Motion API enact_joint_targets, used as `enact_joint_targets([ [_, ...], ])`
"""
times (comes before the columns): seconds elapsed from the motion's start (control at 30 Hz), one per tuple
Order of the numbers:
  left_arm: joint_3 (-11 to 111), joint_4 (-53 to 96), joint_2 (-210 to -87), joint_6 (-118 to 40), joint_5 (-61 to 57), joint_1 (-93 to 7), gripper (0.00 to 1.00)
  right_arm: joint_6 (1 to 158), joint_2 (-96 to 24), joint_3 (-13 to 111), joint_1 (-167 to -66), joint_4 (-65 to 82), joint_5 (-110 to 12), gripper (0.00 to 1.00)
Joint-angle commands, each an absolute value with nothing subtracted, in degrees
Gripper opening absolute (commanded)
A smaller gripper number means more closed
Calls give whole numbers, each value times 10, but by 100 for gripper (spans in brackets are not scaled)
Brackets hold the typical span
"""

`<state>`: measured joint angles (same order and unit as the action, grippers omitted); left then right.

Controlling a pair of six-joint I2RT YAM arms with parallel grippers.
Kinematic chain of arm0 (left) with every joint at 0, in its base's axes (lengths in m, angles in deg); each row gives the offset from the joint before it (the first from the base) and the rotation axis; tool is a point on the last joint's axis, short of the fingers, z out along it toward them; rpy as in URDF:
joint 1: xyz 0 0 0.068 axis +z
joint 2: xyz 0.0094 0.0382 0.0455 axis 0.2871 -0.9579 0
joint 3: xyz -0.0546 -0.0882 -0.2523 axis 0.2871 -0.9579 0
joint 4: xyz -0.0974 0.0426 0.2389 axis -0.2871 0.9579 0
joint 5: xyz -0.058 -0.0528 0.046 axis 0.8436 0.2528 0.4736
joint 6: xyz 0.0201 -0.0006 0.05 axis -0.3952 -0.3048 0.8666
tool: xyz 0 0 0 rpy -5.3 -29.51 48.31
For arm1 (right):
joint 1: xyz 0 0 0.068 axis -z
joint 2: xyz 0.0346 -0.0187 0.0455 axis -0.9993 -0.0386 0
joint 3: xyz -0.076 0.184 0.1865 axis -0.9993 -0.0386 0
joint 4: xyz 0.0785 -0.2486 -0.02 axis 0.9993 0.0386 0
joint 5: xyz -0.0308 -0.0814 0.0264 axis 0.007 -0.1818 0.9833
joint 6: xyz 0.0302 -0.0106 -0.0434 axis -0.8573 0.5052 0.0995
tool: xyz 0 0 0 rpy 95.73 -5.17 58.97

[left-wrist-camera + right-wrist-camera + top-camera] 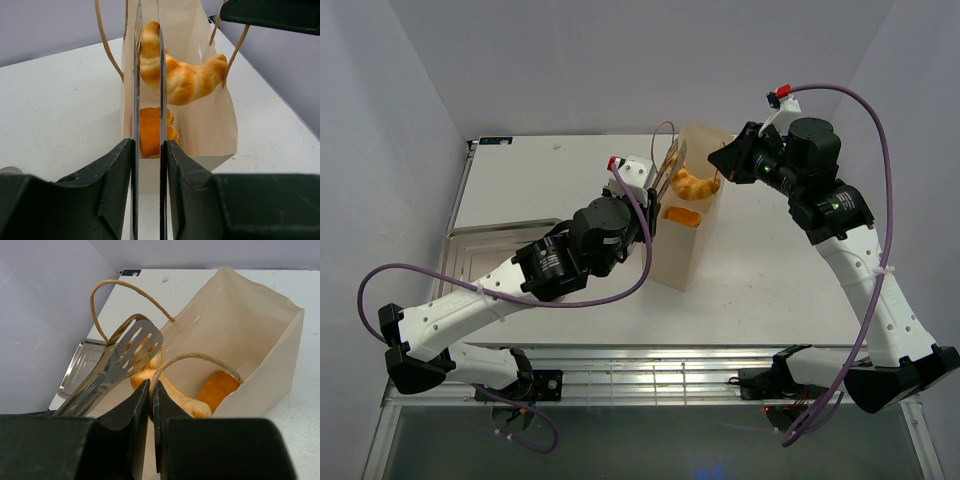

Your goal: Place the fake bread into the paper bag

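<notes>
A white table (770,270) stands boxed in by plain pale grey walls (380,120). A flat silver tray (480,250) lies along the table's left edge. The paper bag (682,250) stands upright around the middle of the table, mouth open.

The left arm reaches from the near left corner diagonally across the table, passing over the tray's right end, with its wrist level with the bag's mouth. The left fingers (112,175) are clamped narrow on a pair of silver tongs (127,352), whose slotted blades poke into the opening.

The tongs grip one piece of the fake bread (190,80), a golden croissant shape. It hangs just inside the top of the bag, between the two string handles. A second, orange piece (217,387) lies on the bag's floor below it.

The right arm rises from the near right corner, elbow high, and bends left toward the bag's far right rim. The right fingers (130,420) are pressed almost together, pinching the bag by one string handle (190,357). The other handle (125,287) stands free in a loop.
</notes>
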<state>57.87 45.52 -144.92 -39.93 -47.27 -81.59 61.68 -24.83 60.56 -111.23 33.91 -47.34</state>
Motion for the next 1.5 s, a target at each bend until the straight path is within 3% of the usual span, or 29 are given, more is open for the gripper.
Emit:
enact_joint_targets([
  [0.0, 595, 449, -1434, -402, -461, -819, 44, 627, -233, 613, -1114, 323, -477, 12],
  [0.77, 609, 465, -1418, -406, -452, -819, 49, 628, -236, 613, -1114, 322, -475, 12],
  [1.47, 607, 440, -1365, -413, -426, -819, 44, 628, -232, 607, -1115, 322, -476, 12],
])
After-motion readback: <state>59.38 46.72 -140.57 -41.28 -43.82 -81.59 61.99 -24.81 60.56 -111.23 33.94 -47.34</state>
